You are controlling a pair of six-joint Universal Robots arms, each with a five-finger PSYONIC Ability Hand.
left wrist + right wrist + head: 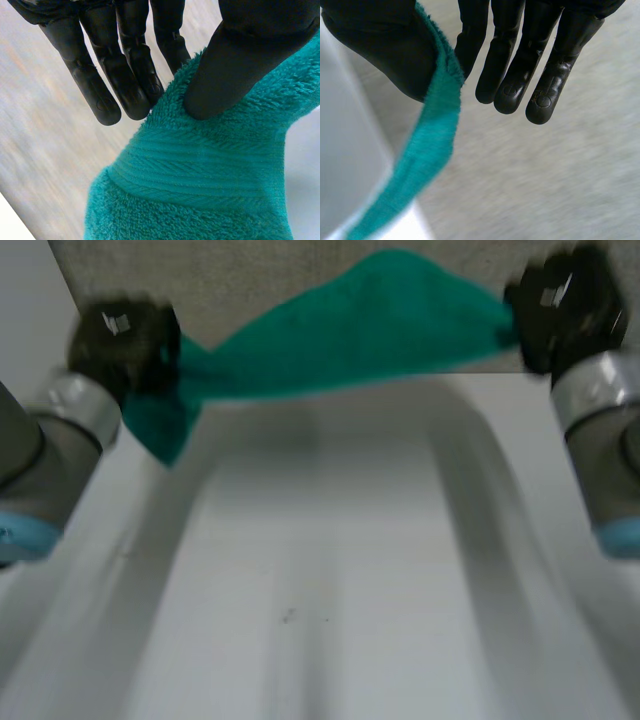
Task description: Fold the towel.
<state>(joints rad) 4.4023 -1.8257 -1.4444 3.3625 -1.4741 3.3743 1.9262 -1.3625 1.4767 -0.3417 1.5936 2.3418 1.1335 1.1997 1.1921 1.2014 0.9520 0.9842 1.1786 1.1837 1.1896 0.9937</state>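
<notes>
The towel [350, 335] hangs stretched between the hands; the left hand [125, 340] pinches its end under the thumb; the right hand [565, 305] pinches only a thin edge, which may slip if pulled tauter.

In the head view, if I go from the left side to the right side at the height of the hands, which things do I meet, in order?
left hand → towel, stretched between both hands → right hand
</notes>
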